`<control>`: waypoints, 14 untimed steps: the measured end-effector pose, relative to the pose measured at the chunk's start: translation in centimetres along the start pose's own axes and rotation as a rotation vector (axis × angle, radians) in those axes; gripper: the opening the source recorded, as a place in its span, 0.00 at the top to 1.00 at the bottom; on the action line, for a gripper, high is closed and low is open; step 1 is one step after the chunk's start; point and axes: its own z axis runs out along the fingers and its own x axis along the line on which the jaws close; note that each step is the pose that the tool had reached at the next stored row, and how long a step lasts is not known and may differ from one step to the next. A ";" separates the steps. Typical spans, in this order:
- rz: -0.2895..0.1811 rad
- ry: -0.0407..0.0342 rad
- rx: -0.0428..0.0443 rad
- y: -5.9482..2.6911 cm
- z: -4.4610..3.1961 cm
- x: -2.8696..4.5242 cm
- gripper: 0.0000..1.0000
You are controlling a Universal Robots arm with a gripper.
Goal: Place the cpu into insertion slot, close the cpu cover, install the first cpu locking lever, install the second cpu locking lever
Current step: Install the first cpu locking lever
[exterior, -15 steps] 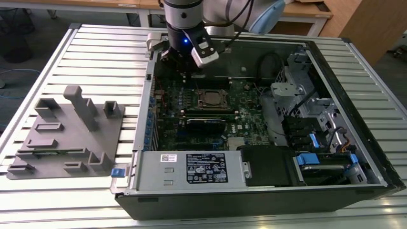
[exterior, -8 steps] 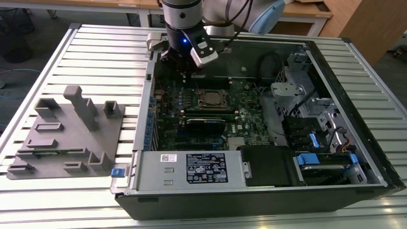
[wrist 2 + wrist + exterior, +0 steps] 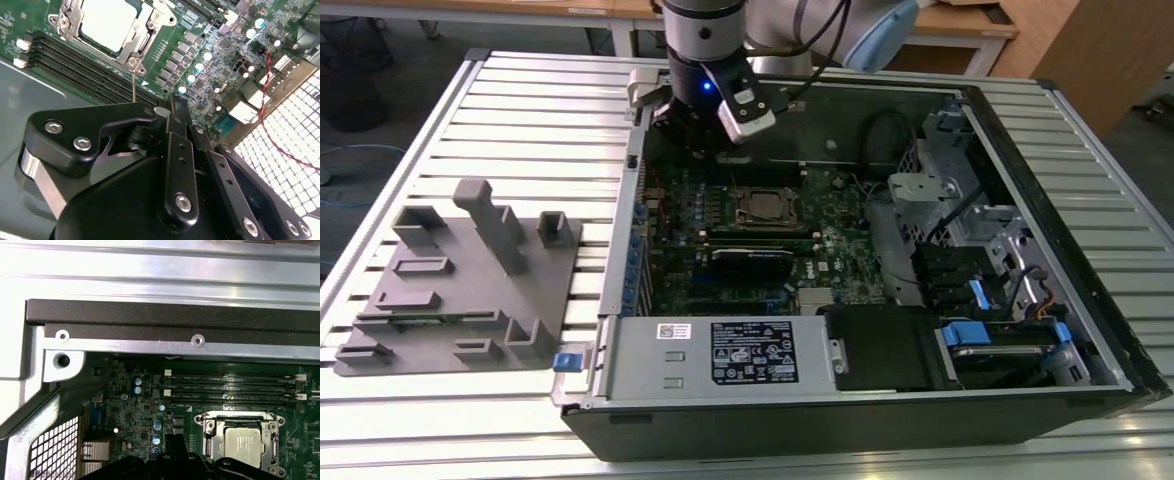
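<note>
A Universal Robots arm holds its gripper low inside an open desktop computer case that lies on a slatted metal table. The exterior view puts the tool over the far corner of the green motherboard, towards the exterior view's left, beyond the processor socket and apart from it. In the second wrist view the gripper's black links converge to a narrow point, the fingers drawn together with nothing visible between them.

The cpu sits in the insertion slot, its dull silver face showing through the big cut-out of the cpu cover. The cover lies flat over the chip, as both wrist views show. In the second wrist view a thin wire locking lever stands out from the socket's corner. Its free end reaches the gripper's black linkage, though whether the two touch cannot be told.

Long black memory slots run just beside the socket. A red-and-black twisted wire crosses the case's perforated metal panel. On the table, at the exterior view's left, a grey fixture tray rests well apart from the case. A silver power supply fills the case's near end.
</note>
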 end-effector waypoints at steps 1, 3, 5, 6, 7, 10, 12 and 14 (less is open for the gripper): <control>0.000 -0.0001 -0.0019 0.00 0.00 0.00 0.89; 0.000 -0.0002 -0.0100 0.00 -0.03 -0.01 0.89; 0.001 -0.0005 -0.0204 0.01 -0.08 -0.01 0.89; 0.001 -0.0006 -0.0282 0.01 -0.10 -0.01 0.89; 0.002 -0.0008 -0.0400 0.01 -0.11 -0.01 0.89; 0.004 -0.0017 -0.0891 0.01 -0.11 -0.01 0.89; 0.005 -0.0021 -0.1178 0.01 -0.10 -0.01 0.89; 0.006 -0.0022 -0.1241 0.01 -0.11 -0.01 0.89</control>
